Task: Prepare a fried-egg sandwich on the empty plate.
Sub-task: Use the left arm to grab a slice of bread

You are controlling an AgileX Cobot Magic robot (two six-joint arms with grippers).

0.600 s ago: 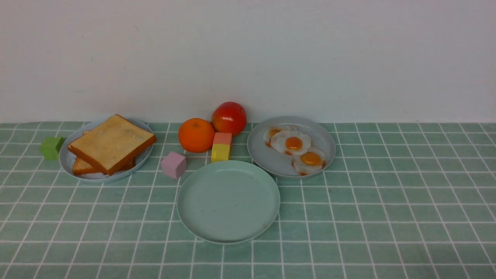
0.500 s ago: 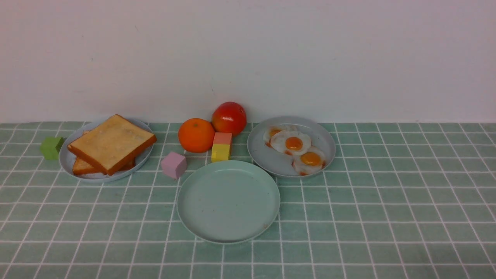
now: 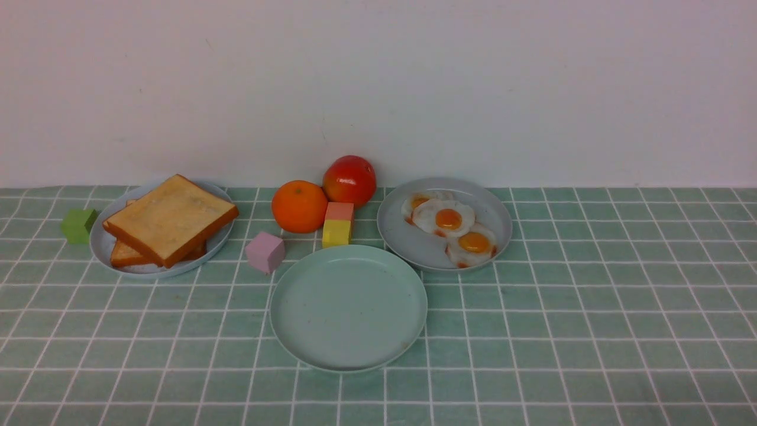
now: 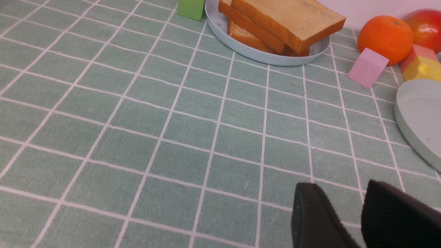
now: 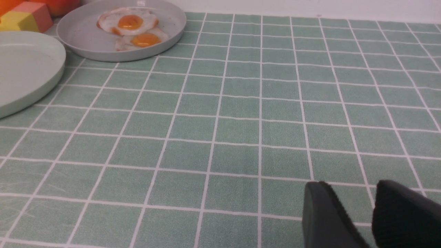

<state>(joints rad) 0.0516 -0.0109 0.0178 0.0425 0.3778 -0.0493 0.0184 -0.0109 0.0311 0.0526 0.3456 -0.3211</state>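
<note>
The pale mint-green plate (image 3: 349, 307) lies empty at the table's middle front. Behind it to the right, a grey-blue plate (image 3: 408, 242) holds three fried eggs, with the largest fried egg (image 3: 445, 218) in the middle; the right wrist view shows that egg (image 5: 127, 21) too. At the left, thick toast slices (image 3: 171, 216) are stacked on another grey-blue plate (image 3: 102, 244). No sandwich shows in any view. My left gripper (image 4: 339, 187) hovers open over bare cloth, well short of the toast (image 4: 289, 17). My right gripper (image 5: 349, 186) is open and empty, far from the eggs. Neither gripper appears in the front view.
An orange (image 3: 300, 206) and a red fruit (image 3: 349, 179) sit at the back between the plates. A yellow-and-salmon block (image 3: 338, 225) and a pink cube (image 3: 265, 251) stand just behind the mint plate. A green cube (image 3: 78, 225) sits left of the toast plate.
</note>
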